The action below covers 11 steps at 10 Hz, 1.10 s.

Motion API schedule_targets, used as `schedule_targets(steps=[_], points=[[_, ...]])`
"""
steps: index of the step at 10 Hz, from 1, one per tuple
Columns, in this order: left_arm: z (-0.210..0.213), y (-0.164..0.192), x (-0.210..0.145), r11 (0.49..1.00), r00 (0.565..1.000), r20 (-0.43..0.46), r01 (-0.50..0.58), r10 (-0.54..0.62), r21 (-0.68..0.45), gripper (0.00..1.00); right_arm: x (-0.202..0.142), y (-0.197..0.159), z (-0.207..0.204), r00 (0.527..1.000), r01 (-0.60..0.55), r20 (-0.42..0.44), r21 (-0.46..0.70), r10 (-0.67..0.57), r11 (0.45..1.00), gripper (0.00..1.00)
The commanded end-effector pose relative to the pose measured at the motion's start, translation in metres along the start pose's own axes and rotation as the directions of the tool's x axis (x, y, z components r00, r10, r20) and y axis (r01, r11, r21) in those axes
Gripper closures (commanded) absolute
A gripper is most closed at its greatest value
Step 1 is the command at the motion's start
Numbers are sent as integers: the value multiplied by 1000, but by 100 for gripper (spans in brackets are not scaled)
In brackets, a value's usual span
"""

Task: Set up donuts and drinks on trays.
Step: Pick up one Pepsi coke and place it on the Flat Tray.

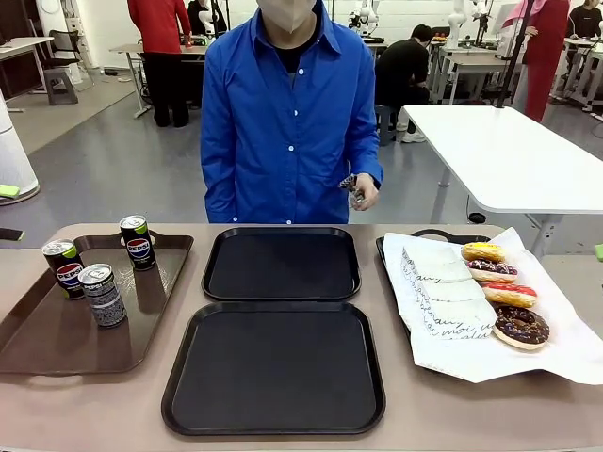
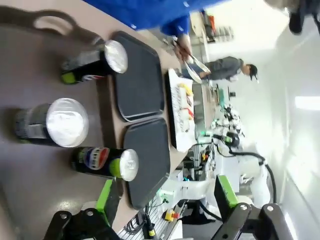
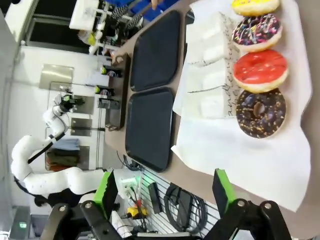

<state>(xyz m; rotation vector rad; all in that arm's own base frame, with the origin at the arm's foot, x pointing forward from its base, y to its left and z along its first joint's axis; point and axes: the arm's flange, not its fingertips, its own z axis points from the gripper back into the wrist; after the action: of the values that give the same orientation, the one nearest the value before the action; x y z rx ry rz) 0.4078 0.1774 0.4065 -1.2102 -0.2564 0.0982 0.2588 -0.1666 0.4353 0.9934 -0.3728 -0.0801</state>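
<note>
Operator: Drinks location?

Technician: Three drinks (image 1: pixel 102 295) stand upright on the brown tray (image 1: pixel 38 348), 9 o'clock on the counter (image 1: pixel 94 414). The left hand (image 2: pixel 165 197) faces them, fingers spread apart, gripping nothing.

Operator: Trays, donuts?

Technician: Two trays (image 1: pixel 281 265) lie at centre, one at 12 o'clock, one at 6 o'clock. Four donuts (image 1: pixel 510 295) sit in a row on white paper (image 1: pixel 565 358) at 3 o'clock. The right hand (image 3: pixel 164 192) faces them, fingers spread apart, gripping nothing.

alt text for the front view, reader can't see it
Two empty black trays lie mid-table, one behind the other; three soda cans stand on a brown tray at left, four donuts lie on white paper at right. A person in blue stands across the table holding tongs.
</note>
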Motion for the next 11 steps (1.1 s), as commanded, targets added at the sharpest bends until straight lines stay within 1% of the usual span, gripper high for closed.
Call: schedule_targets(steps=[1, 3, 5, 7, 8, 11], points=[[17, 1, 11, 998, 998, 37, -58, 58, -14, 0, -18, 12, 20, 999, -36, 29, 36, 35, 999, 0], [33, 11, 8, 997, 995, 65, -68, 69, -23, 0, -31, 21, 43, 998, -54, -12, 65, 55, 996, 0], [45, 6, 1, 998, 995, 82, -61, 61, -4, 0, -35, 26, 50, 997, -58, -43, 69, 61, 996, 0], [56, 1, -3, 997, 994, 98, -53, 48, 54, 0, -32, 28, 50, 997, -61, -39, 60, 63, 996, 0], [48, 13, 0, 999, 995, 87, -52, 51, 6, 0, -35, 32, 51, 999, -34, -26, 86, 37, 996, 0], [48, 13, 0, 999, 995, 87, -52, 51, 6, 0, -35, 32, 51, 999, -34, -26, 86, 37, 996, 0]])
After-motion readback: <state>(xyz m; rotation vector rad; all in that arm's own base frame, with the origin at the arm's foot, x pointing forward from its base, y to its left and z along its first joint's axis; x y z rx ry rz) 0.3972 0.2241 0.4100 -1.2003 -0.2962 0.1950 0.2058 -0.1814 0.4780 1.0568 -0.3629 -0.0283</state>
